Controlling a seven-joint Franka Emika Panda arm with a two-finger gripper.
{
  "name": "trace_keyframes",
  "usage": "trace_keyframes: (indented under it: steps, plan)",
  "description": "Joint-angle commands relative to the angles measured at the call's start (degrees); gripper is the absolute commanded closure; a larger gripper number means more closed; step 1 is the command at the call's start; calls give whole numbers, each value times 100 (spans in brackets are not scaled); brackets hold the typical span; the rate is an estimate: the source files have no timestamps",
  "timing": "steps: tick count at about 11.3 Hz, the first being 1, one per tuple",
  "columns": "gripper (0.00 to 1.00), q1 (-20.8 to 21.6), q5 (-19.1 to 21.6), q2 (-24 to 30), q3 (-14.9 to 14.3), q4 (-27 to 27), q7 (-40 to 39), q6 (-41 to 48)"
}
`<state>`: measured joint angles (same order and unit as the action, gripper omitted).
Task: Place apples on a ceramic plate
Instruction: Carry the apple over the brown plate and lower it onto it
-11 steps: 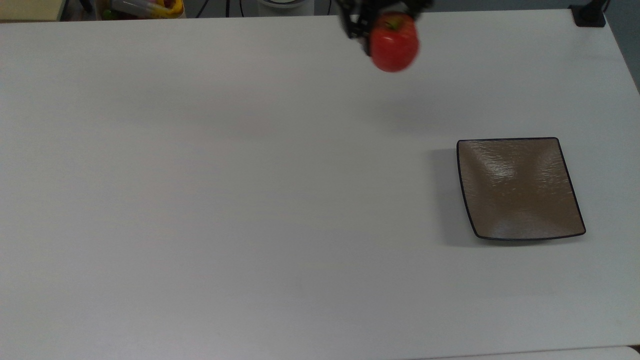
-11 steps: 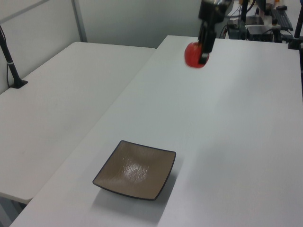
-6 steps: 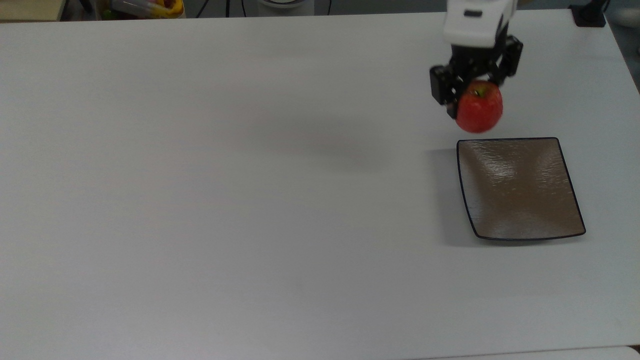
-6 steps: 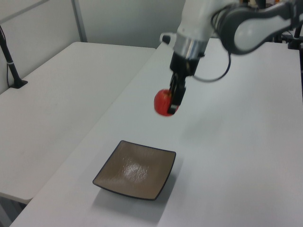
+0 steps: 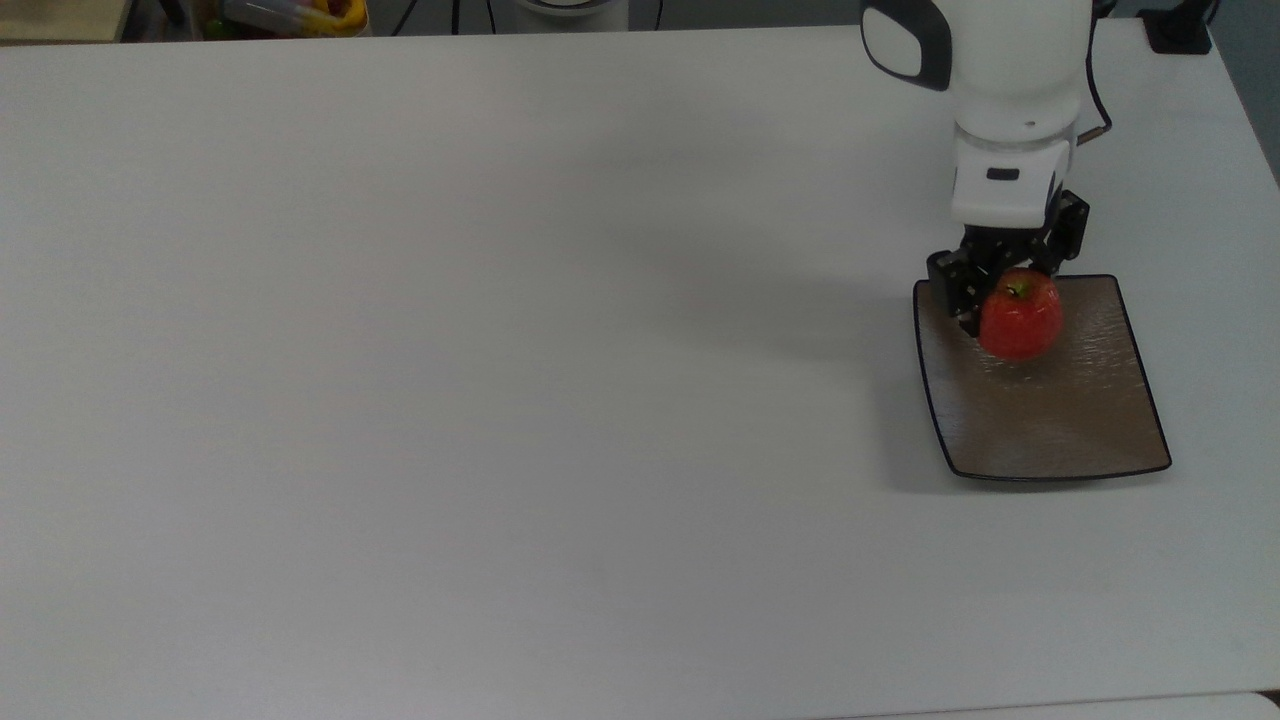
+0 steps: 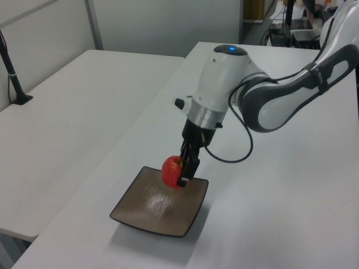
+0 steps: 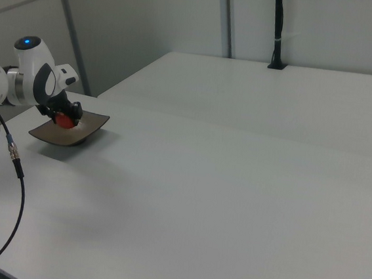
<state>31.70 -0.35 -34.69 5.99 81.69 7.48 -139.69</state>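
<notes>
The gripper (image 5: pixel 1005 290) is clamped on the red apple (image 5: pixel 1020 318), holding it over the far part of the ceramic plate (image 5: pixel 1050 430); whether it touches the surface I cannot tell. The plate sits on the white table (image 5: pixel 500 350), toward the top view's right.

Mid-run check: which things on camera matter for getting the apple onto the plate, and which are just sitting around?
Part of the job:
- apple, red, held in the end effector over the plate
- ceramic plate, square, brown, black rim
- white table under the plate

Just lying about:
- colourful clutter beyond the table's far edge, top view's left
- black post on the neighbouring table
</notes>
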Motion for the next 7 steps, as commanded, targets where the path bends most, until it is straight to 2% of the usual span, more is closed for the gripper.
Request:
trace_keyframes:
  steps: [1, 4, 7]
  plan:
    - [68, 108, -175, -502, -54, -417, 157, -451]
    - [61, 152, -219, -758, -54, -434, 148, -743]
    - [47, 144, -350, -829, -54, -417, 139, -867]
